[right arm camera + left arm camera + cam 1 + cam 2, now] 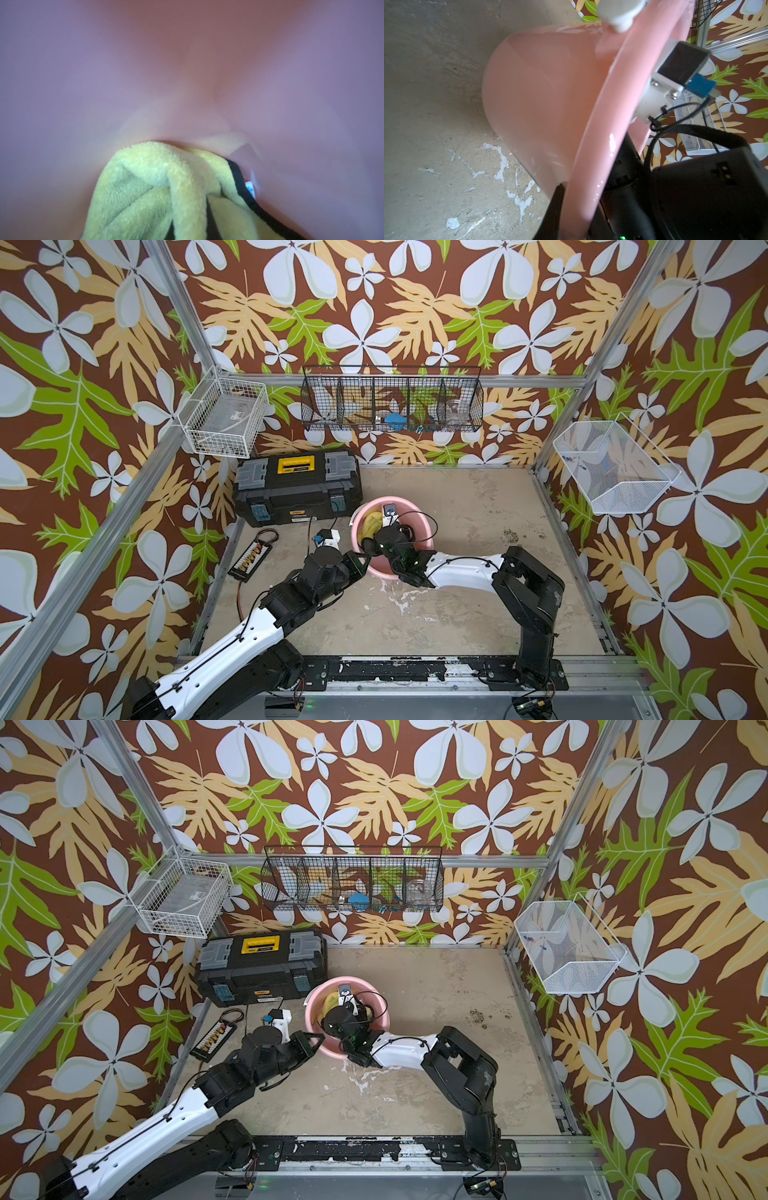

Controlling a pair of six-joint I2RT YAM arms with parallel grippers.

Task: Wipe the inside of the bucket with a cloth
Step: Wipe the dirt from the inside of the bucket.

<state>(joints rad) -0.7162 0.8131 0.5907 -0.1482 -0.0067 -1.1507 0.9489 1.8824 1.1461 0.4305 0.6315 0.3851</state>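
Note:
The pale-pink bucket [384,569] [337,1048] stands on the table just in front of the toolbox. My left gripper [365,560] [320,1038] is shut on the near-left rim; in the left wrist view the pink rim [593,158] passes between the black fingers of the left gripper [577,218]. My right arm reaches down into the bucket, and its wrist hides the jaws in both top views. The yellow cloth [371,522] [328,1000] shows beside it. In the right wrist view the right gripper [190,228] is shut on the bunched cloth [145,187], pressed against the pink inner wall [187,62].
A black toolbox [297,489] [262,965] sits behind the bucket at the back left. A small terminal strip with a cable [251,556] lies left of my left arm. Wire baskets hang on the walls: white [226,416], black [392,404], white mesh [615,468].

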